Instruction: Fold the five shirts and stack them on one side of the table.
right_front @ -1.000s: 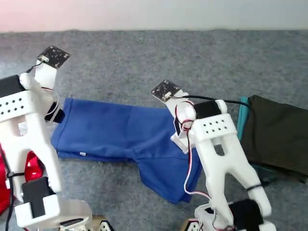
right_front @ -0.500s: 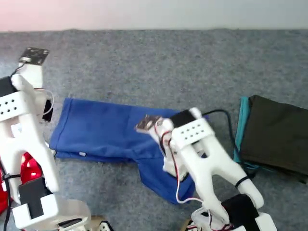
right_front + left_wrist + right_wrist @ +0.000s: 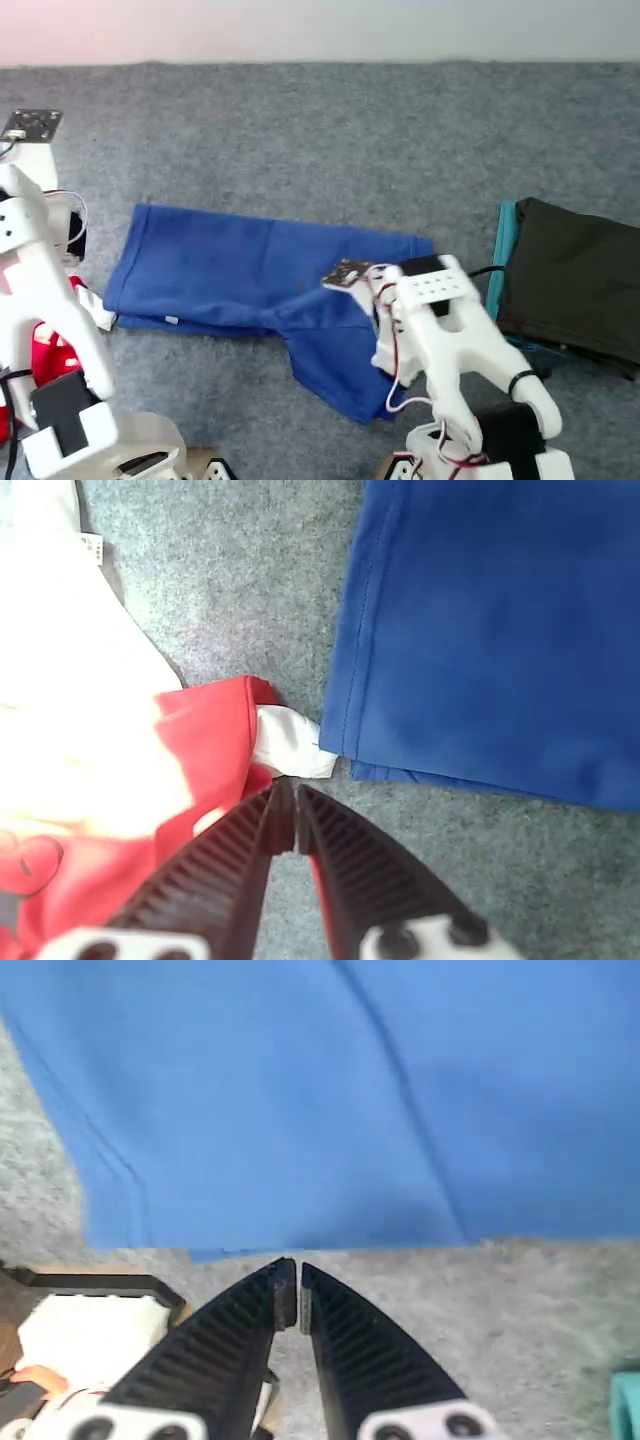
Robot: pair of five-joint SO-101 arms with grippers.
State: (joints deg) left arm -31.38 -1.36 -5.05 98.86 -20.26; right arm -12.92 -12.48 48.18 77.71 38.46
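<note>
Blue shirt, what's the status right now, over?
Left gripper shut, empty, by the red shirt. Right gripper shut, empty, at the blue shirt edge. Shirt lies flat, part-folded. Dark folded shirt lies apart.

The blue shirt [image 3: 250, 275] lies flat across the middle of the table [image 3: 350, 130], partly folded into a long band, with one flap jutting toward the near edge. At the right side a dark olive shirt [image 3: 580, 285] lies folded on a teal shirt [image 3: 503, 250], whose edge peeks out. At the left a crumpled red shirt [image 3: 205, 735] lies just beside the blue hem, with a bunched white shirt [image 3: 70, 650] touching it.
</note>
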